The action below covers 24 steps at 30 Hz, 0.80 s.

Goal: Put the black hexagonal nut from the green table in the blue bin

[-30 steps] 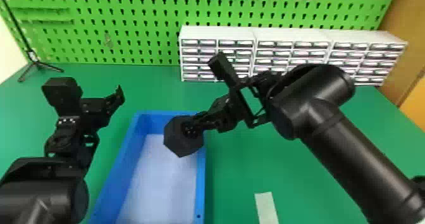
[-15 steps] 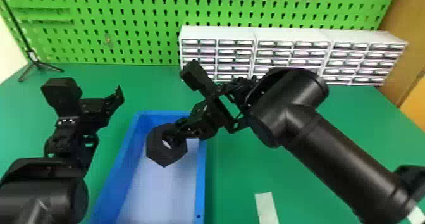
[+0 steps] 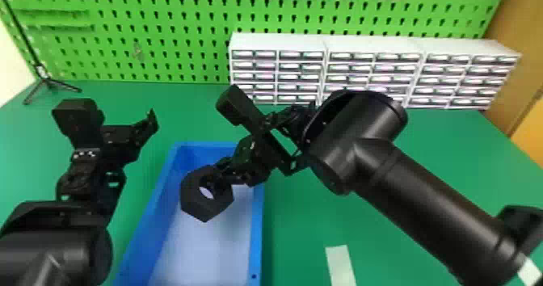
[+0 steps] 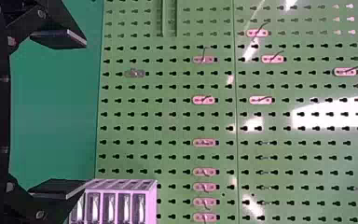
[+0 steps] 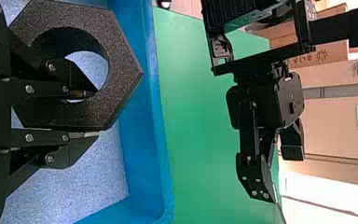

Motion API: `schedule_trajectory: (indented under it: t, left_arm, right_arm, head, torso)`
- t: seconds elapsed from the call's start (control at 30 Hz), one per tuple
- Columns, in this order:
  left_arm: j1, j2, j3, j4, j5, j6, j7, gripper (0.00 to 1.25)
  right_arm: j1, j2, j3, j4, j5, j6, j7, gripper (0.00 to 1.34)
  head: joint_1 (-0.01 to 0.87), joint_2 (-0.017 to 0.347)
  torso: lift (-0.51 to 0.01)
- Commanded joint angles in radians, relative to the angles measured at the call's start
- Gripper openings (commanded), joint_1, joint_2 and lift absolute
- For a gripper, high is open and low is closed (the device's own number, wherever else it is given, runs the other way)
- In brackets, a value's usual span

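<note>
– Right gripper (image 5: 94, 114): open or closed?

– Closed on one wall of the black hexagonal nut (image 5: 123, 70), with one finger through the hole and the other along an outer flat. Apart only by the thickness of that wall, by the look of it.

– And carrying it where?

– Over the blue bin (image 3: 256, 232), tilted. Hard to tell how high above the bottom.

– Likeliest trouble?

– Letting go too soon, probably: a hard drop, then a bounce against a side. Or backing off with a finger threaded through the hole, so liable to snag and drag the ring along. Gripped off-centre too, so apt to swivel if knocked. Best to lower gently, watch for the side wall, then open fully before withdrawing.

– Any risk from the left gripper (image 4: 85, 114)?

– Little, judging by its place to the left of the bin. Spread wide, with nothing between the fingers.

– Now containers. Starting close?

– With the bin: open-topped, blue-walled, pale across the bottom, under the held nut.

– And farther back?

– At the rear of the green table (image 3: 307, 224), white small-parts drawer cabinets (image 3: 278, 43), in front of the green pegboard (image 3: 182, 34). Impossible to tell the contents behind those drawer fronts.
</note>
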Motion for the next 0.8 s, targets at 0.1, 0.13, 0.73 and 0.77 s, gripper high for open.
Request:
schedule_trajectory:
  t: [0.1,0.13,0.73,0.77]
  left_arm:
    - [-0.001,0.000,0.000,0.000,0.000,0.000,0.000,1.04]
    - [-0.001,0.000,0.000,0.000,0.000,0.000,0.000,1.04]
    - [0.000,0.000,0.000,0.000,0.005,0.000,0.000,1.04]
    - [0.000,0.000,0.000,0.000,0.003,0.000,0.000,1.04]
  right_arm:
    - [0.000,-0.002,0.003,0.000,-0.005,-0.001,0.000,0.60]
    - [0.000,-0.002,0.003,0.000,-0.005,-0.001,0.000,0.68]
    - [0.000,-0.008,-0.002,0.000,0.000,0.001,0.000,1.19]
    - [0.000,-0.008,-0.003,0.000,0.000,0.001,0.002,1.19]
  head:
    - [0.683,0.028]
    - [0.683,0.028]
    - [0.683,0.028]
    - [0.683,0.028]
  torso:
    - [-0.096]
    - [-0.096]
    - [-0.096]
    - [-0.096]
